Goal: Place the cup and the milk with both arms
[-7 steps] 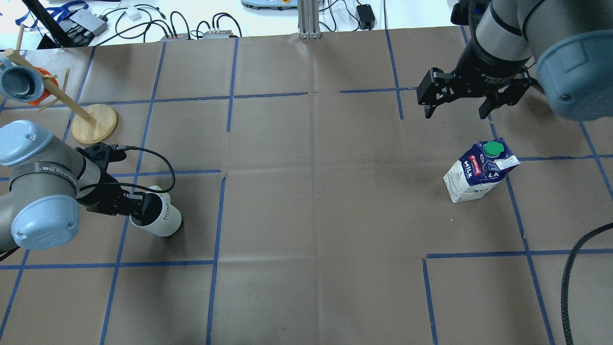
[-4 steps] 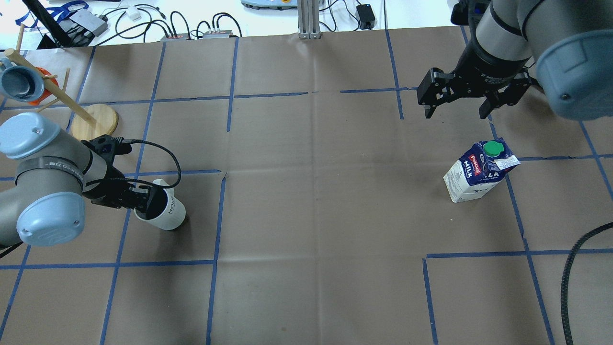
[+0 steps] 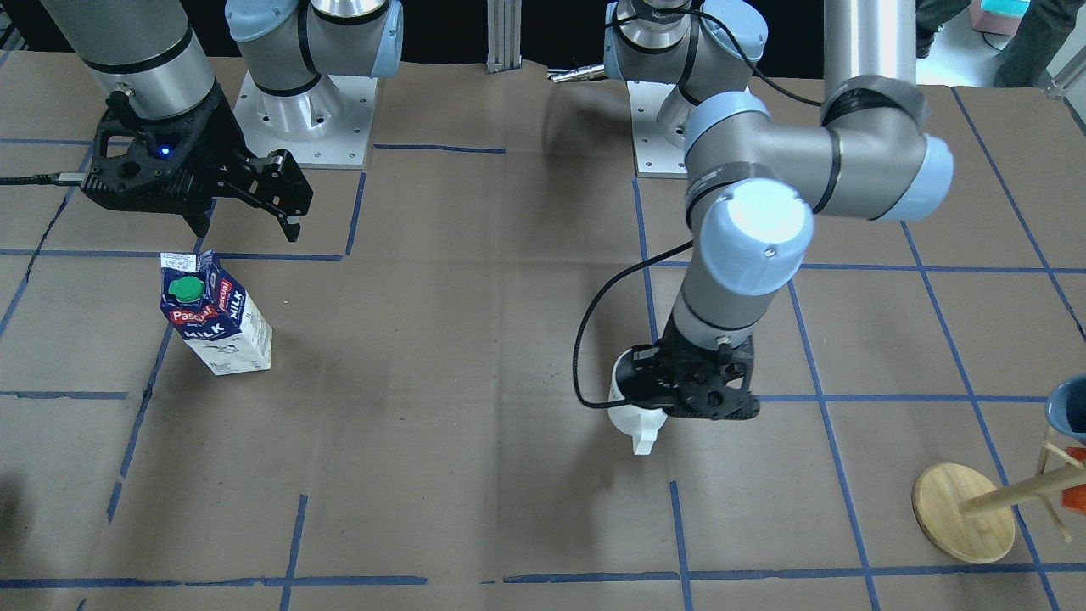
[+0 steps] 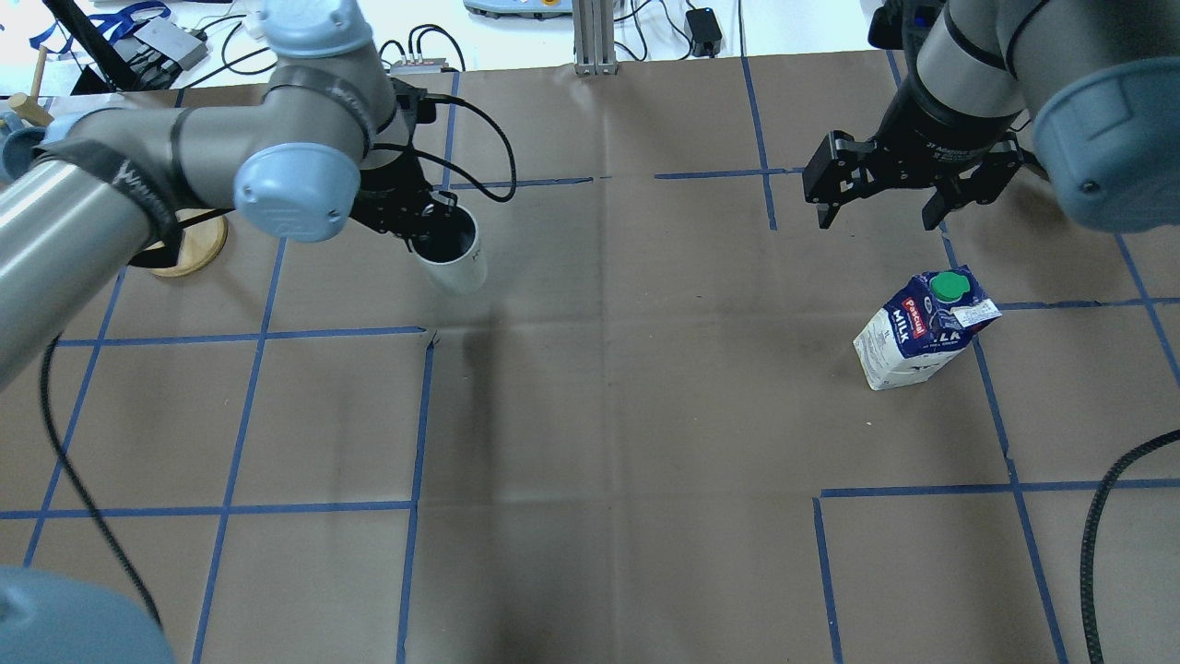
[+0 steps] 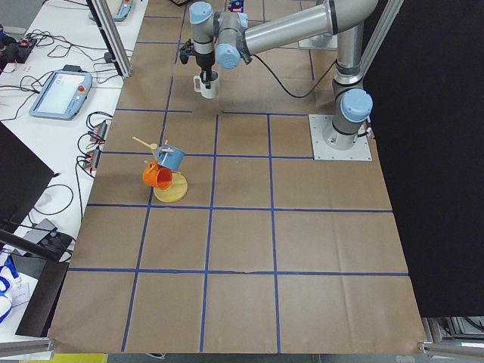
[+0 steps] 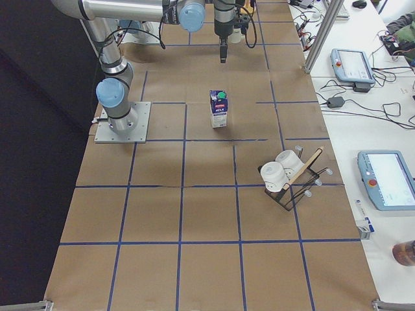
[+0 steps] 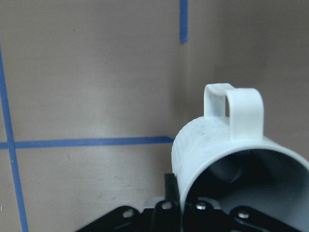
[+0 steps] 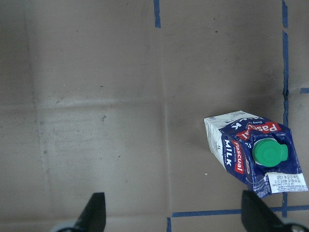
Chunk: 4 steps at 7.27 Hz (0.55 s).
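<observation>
White ceramic cup (image 4: pixel 458 265) — left gripper (image 4: pixel 431 227) pinching its rim.

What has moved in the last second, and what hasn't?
The left pincer, shut on the white mug, carried it away from the robot and toward the table's middle. The open right pincer and the milk carton stayed put.
</observation>
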Motion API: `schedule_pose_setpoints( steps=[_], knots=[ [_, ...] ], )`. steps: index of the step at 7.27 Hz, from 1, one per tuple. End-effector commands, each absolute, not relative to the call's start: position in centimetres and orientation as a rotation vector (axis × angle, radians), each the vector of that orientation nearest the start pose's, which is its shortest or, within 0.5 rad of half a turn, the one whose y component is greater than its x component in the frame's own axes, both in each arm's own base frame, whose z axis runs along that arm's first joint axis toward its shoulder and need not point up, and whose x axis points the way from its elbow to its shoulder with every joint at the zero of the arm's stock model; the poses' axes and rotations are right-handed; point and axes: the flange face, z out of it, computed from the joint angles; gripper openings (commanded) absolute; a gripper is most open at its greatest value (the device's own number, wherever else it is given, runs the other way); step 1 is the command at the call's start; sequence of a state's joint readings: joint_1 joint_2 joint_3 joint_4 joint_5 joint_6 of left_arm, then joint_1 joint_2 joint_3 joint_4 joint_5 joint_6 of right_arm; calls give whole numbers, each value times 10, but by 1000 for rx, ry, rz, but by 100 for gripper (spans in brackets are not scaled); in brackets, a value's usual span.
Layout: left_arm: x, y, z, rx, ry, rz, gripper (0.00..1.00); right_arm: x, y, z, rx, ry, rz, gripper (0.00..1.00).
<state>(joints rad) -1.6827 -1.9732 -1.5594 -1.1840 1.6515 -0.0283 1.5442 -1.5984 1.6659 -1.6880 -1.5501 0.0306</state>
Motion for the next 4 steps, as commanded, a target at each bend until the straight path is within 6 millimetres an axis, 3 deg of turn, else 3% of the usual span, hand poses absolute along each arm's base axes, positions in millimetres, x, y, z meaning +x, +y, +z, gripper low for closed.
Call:
schedule_pose_setpoints(
  steps=[1, 4],
  knots=[
    [-266, -648, 269, 101, 3102, -1, 1, 123, -487, 466, 88, 3118, -76, 100],
    [-306, -655, 247, 172, 3110, 16, 1, 123, -487, 467, 88, 3118, -79, 100]
  ],
)
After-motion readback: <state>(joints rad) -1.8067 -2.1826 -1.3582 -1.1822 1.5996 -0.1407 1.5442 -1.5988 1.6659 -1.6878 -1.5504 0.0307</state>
